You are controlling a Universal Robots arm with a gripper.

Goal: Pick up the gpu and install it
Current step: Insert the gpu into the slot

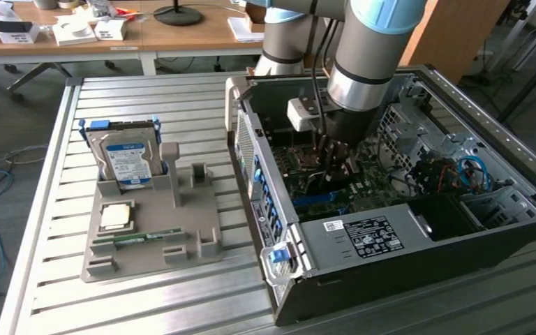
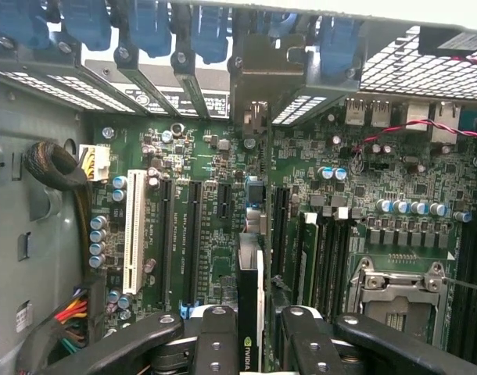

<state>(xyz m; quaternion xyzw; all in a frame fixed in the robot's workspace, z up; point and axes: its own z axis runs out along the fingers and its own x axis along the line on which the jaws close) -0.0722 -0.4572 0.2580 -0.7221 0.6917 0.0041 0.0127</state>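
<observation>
- The gripper (image 2: 254, 344) was closed on the gpu (image 2: 249, 293), its two black fingers (image 2: 215, 340) clamping the thin card edge-on from either side
- In the exterior view the gripper (image 1: 335, 157) was sunk deep inside the open computer case (image 1: 417, 230), so the card was low over the motherboard (image 2: 223, 156); whether its bottom edge had entered a slot could not be told
- The card lay in line with the gap between the long black slots (image 2: 193, 234) and the memory slots (image 2: 317, 250); a small sideways offset could land its contact edge on the board beside the slot, and pressing then might bend the card or scar the board
- The metal bracket (image 2: 258, 101) at the card's far end sat close to the rear slot frame (image 2: 184, 86); if it caught there, the card could tip and seat at one end only
- The grip was on a slim edge, so downward force could make the card slide or twist between the fingers
- The wide finger links passed near the capacitors (image 2: 98, 238) and the wire bundle (image 2: 74, 316); a drift that way could snag them
</observation>
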